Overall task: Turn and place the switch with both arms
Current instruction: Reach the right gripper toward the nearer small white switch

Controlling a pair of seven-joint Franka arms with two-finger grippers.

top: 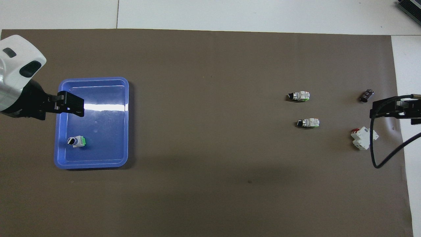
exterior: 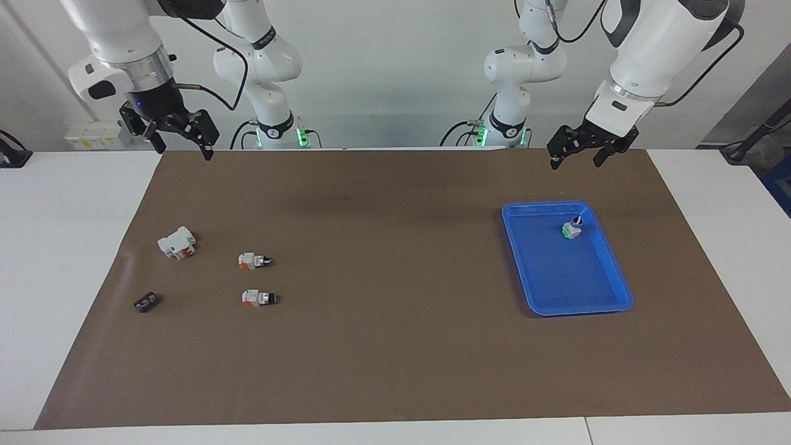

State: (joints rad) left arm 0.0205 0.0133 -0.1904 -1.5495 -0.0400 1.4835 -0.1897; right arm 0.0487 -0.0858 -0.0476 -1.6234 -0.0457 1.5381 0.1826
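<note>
Lighting: bright, even, diffuse, from above. Shadows: soft, short beside each small part; broad faint patches on the brown mat. Glare: white streak on the blue tray floor, overhead view. Focus: sharp in both views.

Blue tray on brown mat; white block near small black piece.

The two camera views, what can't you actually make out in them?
- Left gripper: overhead view, its wrist and arm are cut off by the picture's edge.
- Right gripper: overhead view, only the tip shows, the rest runs off the edge.
- Switch in the blue tray: too small to read the knob's setting in either view.
- Small black piece: too small to identify.
</note>
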